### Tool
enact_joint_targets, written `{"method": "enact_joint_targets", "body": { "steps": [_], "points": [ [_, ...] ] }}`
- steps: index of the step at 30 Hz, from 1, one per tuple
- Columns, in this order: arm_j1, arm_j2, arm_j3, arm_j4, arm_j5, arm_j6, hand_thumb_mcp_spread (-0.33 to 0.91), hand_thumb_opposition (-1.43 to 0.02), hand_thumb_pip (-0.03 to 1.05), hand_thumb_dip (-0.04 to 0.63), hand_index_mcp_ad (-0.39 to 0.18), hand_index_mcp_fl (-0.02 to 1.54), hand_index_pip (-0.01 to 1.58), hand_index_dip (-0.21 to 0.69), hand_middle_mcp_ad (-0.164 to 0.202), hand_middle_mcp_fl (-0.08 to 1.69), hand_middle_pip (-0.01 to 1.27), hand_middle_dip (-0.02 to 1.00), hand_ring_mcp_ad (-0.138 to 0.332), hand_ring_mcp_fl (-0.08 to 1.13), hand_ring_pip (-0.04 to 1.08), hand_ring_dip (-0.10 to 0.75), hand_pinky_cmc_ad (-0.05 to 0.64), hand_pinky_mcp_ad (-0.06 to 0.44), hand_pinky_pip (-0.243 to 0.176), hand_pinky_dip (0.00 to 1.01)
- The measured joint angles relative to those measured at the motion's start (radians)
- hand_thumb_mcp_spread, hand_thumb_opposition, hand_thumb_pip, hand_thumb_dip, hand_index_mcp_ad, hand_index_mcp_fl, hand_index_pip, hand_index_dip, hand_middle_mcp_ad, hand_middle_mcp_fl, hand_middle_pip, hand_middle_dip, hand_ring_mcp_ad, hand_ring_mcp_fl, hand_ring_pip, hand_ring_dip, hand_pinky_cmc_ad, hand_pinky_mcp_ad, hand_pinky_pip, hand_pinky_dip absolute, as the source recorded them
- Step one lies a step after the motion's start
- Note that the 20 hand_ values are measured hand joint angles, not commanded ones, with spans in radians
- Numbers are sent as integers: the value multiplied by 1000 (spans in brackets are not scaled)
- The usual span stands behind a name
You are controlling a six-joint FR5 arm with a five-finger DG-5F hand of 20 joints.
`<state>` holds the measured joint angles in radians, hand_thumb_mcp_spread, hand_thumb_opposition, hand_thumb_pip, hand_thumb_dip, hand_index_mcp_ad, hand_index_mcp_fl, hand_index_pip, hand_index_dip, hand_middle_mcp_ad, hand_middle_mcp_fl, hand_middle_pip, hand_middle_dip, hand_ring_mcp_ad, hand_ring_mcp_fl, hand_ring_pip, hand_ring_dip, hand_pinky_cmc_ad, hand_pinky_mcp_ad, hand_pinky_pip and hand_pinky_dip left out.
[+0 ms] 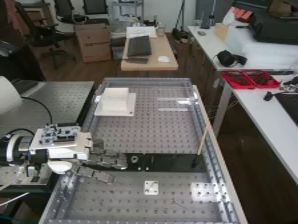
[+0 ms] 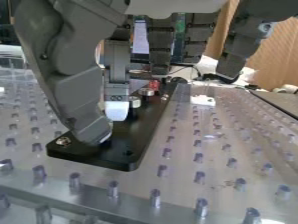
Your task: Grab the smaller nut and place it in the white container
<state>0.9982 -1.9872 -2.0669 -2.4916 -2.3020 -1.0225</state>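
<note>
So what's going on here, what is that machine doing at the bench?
A white robot arm has its dark grey hand low over a black plate on the bench, close to small metal pieces that look like nuts. Its fingers are open, and no nut appears to be in its grasp. The job is to put the smaller nut into a white container, so it is probably at the picking-up stage.

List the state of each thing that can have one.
Hand: open, over the black plate
Black plate: flat on the perforated board
Nuts: on the plate, ungripped
White box: set down, inside unclear
Wooden stick: slanted along the board's right edge
Red tray: open, holding small items
</note>
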Motion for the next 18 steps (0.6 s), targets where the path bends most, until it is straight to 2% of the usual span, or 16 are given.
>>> {"method": "enact_joint_targets", "body": {
  "steps": [18],
  "points": [
    [0, 3, -4, -7, 7, -14, 473, -834, 630, 241, -178, 103, 1499, 241, 73, 120, 134, 202, 129, 5, 98, 75, 351, 279, -12, 195]
  ]
}}
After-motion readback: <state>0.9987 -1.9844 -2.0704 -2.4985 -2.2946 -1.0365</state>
